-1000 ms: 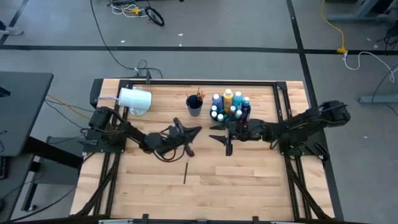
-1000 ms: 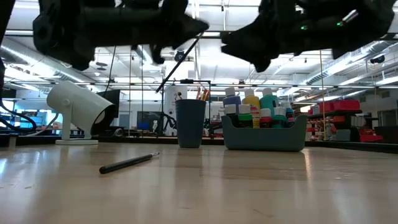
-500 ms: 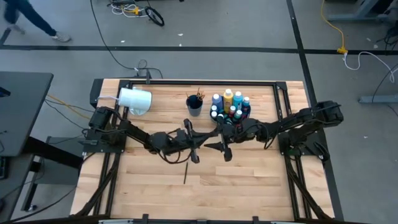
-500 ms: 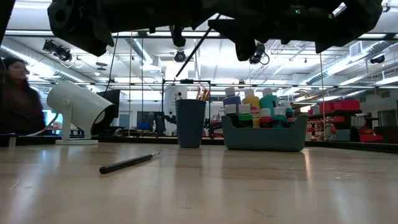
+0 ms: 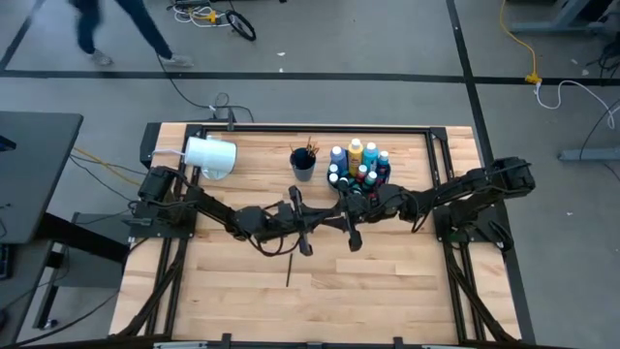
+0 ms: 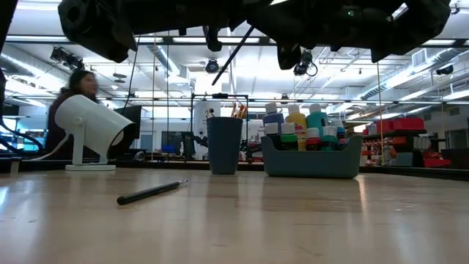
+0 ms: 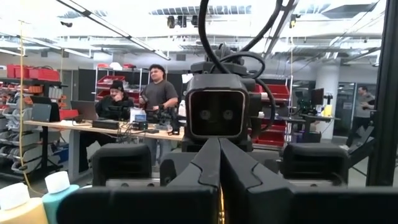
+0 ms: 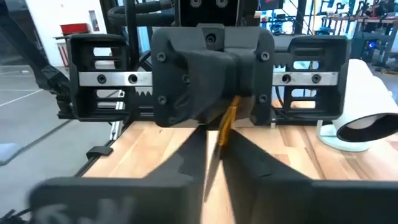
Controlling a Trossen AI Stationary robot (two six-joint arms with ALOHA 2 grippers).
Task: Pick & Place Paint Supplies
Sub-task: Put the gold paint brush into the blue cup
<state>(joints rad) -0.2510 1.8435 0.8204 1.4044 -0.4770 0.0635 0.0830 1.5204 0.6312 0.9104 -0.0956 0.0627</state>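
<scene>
Paintbrushes: one loose [image 5: 289,269] at lower centre of tabletop [image 5: 387,281]; one [image 8: 225,121] pinched between closed left tool [image 5: 302,225] and closing right tool [image 5: 341,224], meeting mid-frame.

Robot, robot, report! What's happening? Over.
Left pincer, right pincer both shut on one paintbrush, mid-air. Second brush lies on table. Nothing blocking.

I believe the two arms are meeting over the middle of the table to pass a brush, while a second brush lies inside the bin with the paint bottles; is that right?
Not quite. The second brush lies loose on the bare table, well apart from the bin of paint bottles, as the high view shows. The rest stands: the left gripper and right gripper meet over mid-table around a brush.
</scene>
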